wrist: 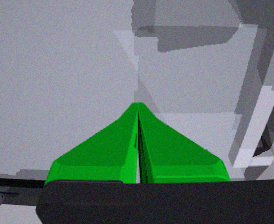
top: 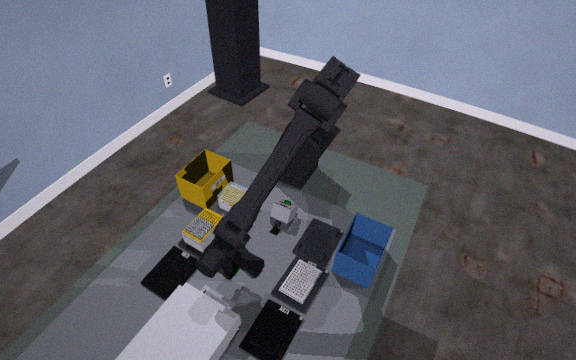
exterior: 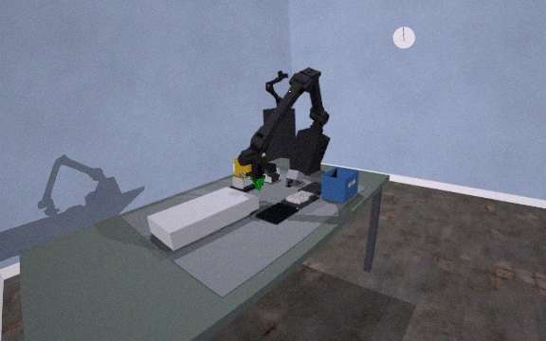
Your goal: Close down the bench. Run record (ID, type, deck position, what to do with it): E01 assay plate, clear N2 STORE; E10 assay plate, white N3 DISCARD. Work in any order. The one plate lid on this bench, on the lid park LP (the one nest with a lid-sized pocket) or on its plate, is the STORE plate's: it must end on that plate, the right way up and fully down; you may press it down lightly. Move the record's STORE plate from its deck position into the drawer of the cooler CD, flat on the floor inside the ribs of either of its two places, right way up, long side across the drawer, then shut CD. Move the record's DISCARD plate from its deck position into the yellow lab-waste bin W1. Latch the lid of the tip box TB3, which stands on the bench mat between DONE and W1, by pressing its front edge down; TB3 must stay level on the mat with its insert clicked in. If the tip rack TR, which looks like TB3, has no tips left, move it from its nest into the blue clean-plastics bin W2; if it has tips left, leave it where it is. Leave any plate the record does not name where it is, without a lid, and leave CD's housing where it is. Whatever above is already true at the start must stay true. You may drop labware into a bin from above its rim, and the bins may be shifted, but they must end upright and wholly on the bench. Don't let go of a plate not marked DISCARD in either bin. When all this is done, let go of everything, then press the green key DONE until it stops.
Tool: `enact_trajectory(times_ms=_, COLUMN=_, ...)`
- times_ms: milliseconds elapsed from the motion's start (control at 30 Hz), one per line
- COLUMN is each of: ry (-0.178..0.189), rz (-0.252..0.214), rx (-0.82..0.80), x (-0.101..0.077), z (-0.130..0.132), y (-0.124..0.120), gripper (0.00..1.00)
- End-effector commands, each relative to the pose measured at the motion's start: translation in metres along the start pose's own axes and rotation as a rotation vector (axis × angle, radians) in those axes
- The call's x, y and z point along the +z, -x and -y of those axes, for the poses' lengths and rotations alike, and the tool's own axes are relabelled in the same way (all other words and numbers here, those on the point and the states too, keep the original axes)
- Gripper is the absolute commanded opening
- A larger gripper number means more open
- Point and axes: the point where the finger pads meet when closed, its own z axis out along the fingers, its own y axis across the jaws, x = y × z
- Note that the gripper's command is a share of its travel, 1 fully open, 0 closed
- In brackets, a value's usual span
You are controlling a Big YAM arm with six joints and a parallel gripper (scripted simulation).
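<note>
Now we see our green fingers pressed together on nothing, hovering at the frame's centre just beyond the white cooler box's (top: 178, 327) far end, while the white plate (top: 300, 280) lies apart, lower right on the desk (exterior: 88, 284).
</note>
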Motion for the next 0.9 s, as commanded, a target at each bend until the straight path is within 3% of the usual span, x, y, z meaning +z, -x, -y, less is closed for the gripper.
enact_trajectory(times_ms=0, ry=-0.043, rz=0.003, rx=-0.004, x=-0.031, z=0.013, y=-0.003, gripper=0.00)
enact_trajectory(times_ms=67, ry=-0.043, rz=0.003, rx=-0.004, x=-0.031, z=0.013, y=-0.003, gripper=0.00)
enact_trajectory(times_ms=100, ry=-0.063, rz=0.004, rx=-0.022, x=-0.035, z=0.024, y=0.004, gripper=0.00)
enact_trajectory(times_ms=300, ry=-0.045, rz=0.003, rx=-0.005, x=-0.040, z=0.014, y=-0.003, gripper=0.00)
enact_trajectory(times_ms=867, ry=-0.048, rz=0.003, rx=-0.006, x=-0.061, z=0.015, y=-0.002, gripper=0.00)
